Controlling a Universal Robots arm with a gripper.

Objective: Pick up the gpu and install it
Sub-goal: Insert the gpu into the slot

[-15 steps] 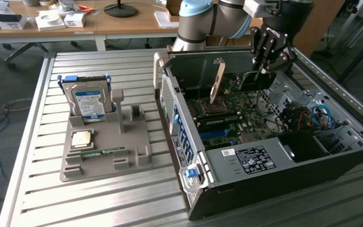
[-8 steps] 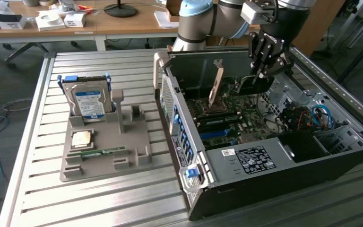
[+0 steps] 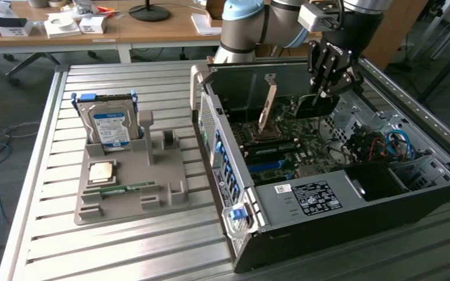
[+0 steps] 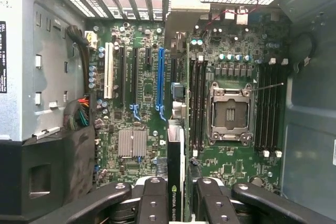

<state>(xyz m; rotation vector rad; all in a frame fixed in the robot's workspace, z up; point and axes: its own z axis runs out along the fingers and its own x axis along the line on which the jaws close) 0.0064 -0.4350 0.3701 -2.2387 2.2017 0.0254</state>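
The gpu (image 3: 316, 106), a dark flat card, hangs edge-down inside the open computer case (image 3: 342, 199), just above the green motherboard (image 3: 307, 149). My gripper (image 3: 328, 88) is shut on its upper edge. In the wrist view the gpu (image 4: 176, 145) runs edge-on between my black fingers (image 4: 155, 198), a green-lettered label showing on it. It hangs beside the long blue slot (image 4: 160, 85), on the side nearer the empty processor socket (image 4: 229, 114), and I cannot tell whether it touches the board.
A grey holder tray (image 3: 131, 205) on the slatted metal table carries an upright hard drive (image 3: 109, 126), a processor chip (image 3: 102, 171) and a green memory stick (image 3: 123, 188). Blue cables (image 3: 397, 143) and the case walls hem in the board. A desk stands behind.
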